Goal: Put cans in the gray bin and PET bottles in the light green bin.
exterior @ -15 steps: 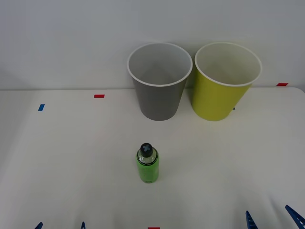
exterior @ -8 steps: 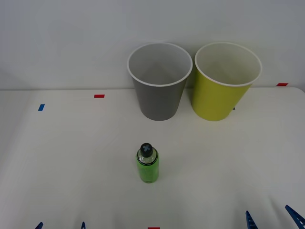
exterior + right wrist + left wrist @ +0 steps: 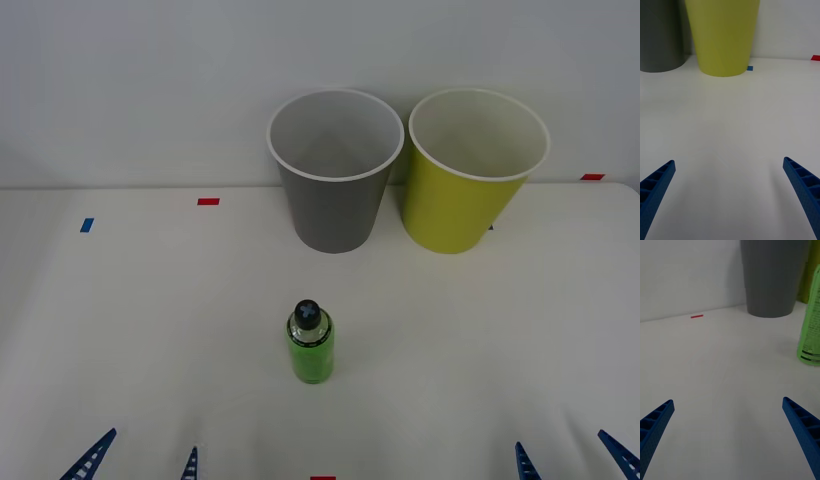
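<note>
A small PET bottle [image 3: 311,346] with a green label and black cap stands upright in the middle of the white table; its side also shows as the PET bottle [image 3: 810,326]. Behind it stand the gray bin [image 3: 334,170] and, to its right, the light green bin [image 3: 473,170], both upright and open-topped. My left gripper [image 3: 140,462] is open at the table's near left edge, left of the bottle and apart from it. At the near right edge, my right gripper [image 3: 568,457] is open and holds nothing, facing the light green bin [image 3: 722,35]. No cans are in view.
Small red tape marks [image 3: 208,201] and a blue one [image 3: 86,225] lie on the table [image 3: 150,320]. A pale wall rises right behind the bins. The gray bin [image 3: 772,277] stands beyond the bottle in the left wrist view.
My left gripper's fingers have come further forward into the front view. The bottle, both bins and the right gripper are where they were.
</note>
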Motion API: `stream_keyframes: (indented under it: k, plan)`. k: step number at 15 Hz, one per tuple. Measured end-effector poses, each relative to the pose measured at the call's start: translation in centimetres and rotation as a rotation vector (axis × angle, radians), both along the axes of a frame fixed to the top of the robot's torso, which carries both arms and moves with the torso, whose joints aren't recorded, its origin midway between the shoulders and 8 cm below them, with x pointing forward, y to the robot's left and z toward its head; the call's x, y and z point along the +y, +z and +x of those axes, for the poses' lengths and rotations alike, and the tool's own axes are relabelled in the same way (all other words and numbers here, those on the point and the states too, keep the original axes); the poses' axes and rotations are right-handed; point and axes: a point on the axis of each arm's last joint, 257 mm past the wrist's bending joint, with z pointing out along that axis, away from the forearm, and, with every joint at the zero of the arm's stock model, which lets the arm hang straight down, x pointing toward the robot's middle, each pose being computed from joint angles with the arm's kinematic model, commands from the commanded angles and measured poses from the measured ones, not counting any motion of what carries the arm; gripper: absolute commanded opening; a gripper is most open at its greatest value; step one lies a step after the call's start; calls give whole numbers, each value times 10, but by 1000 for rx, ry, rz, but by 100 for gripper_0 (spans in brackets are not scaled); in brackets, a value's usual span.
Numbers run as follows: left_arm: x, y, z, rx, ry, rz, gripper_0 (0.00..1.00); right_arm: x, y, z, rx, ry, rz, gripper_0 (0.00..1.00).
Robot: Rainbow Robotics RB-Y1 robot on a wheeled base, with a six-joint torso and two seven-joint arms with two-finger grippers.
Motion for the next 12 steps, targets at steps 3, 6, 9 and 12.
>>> stream_keyframes:
  k: [3,6,9,12]
  plan:
    - [-34,10,12,-39,-178,10,100,0,0,0,0,0,0,100]
    - [-62,18,17,-68,-295,-2,100,0,0,0,0,0,0,100]
    - [-76,20,27,-88,-349,-3,100,0,0,0,0,0,0,100]
    - [-94,21,45,-114,-394,-19,100,0,0,0,0,0,0,100]
